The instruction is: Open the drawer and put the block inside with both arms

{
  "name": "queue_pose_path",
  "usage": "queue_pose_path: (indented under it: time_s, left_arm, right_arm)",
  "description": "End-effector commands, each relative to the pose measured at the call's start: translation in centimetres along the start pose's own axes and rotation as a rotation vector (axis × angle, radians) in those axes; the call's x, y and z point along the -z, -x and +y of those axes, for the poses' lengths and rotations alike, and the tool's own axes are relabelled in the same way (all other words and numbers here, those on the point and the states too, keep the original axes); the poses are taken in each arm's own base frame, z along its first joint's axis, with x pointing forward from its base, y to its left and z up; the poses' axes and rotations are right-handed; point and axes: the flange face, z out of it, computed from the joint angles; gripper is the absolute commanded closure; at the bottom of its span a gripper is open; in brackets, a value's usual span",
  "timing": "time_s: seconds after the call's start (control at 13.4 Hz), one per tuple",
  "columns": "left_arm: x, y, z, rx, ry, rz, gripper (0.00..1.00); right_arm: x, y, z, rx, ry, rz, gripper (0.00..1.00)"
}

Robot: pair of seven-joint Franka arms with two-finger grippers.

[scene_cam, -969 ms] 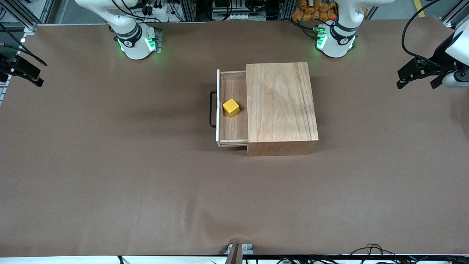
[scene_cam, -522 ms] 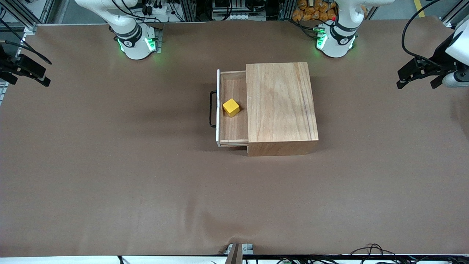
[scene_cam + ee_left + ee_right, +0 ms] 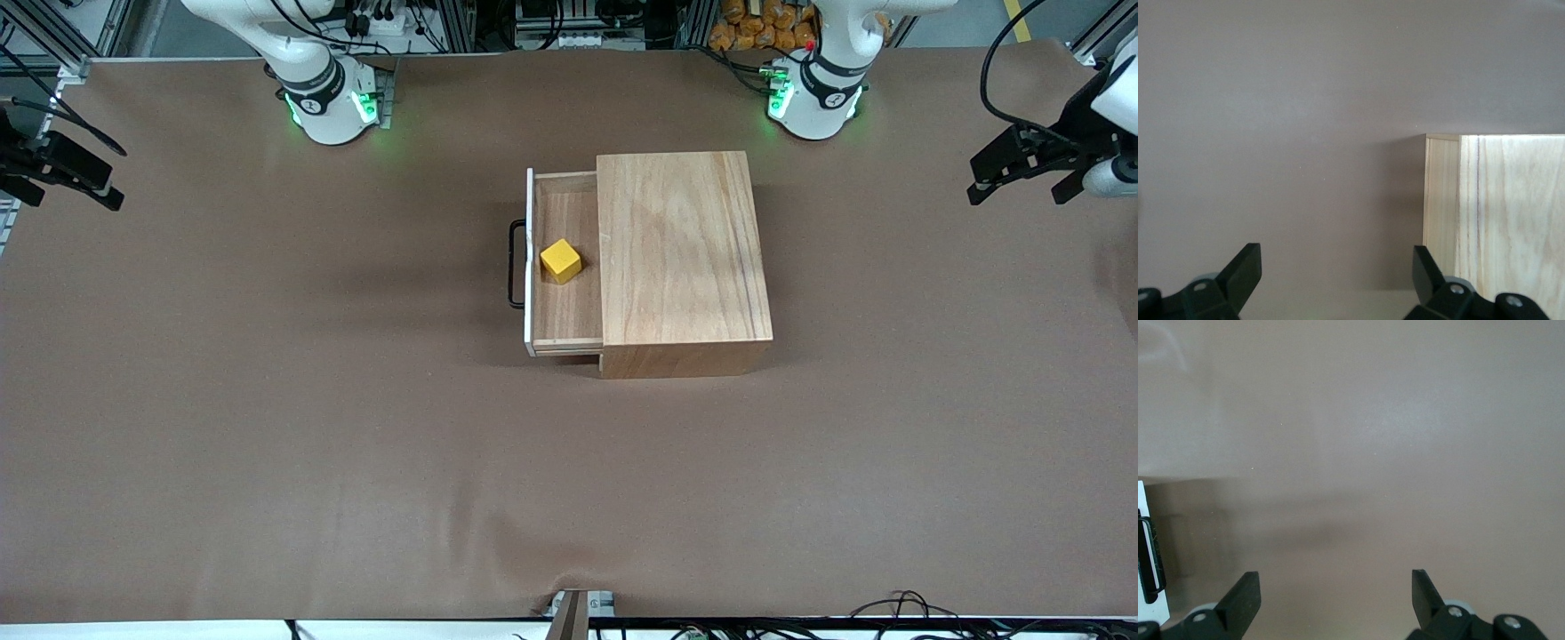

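Both hands, left hand (image 3: 1022,173) and right hand (image 3: 67,178), hover open-fingered over the table's ends.

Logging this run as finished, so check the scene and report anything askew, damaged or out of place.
Nothing stands out. The block sits in the open drawer, turned a little against its walls but upright. The wooden box looks intact. The left gripper and right gripper hang open over the table's ends.

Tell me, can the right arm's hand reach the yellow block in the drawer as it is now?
Probably yes. The drawer is pulled out, the block lies uncovered in it, and nothing stands between it and the open right hand over the table's edge.
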Motion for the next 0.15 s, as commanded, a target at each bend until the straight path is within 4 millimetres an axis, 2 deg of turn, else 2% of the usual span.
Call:
queue_pose_path:
  time_s: [0.0,0.07]
  left_arm:
    - [1.26,0.31,0.25,-0.011,0.020,-0.009,0.00]
    - [1.53,0.37,0.32,-0.011,0.020,-0.011,0.00]
  right_arm:
    - [0.41,0.51,0.07,0.016,-0.015,0.006,0.00]
    - [0.41,0.51,0.15,0.015,-0.015,0.006,0.00]
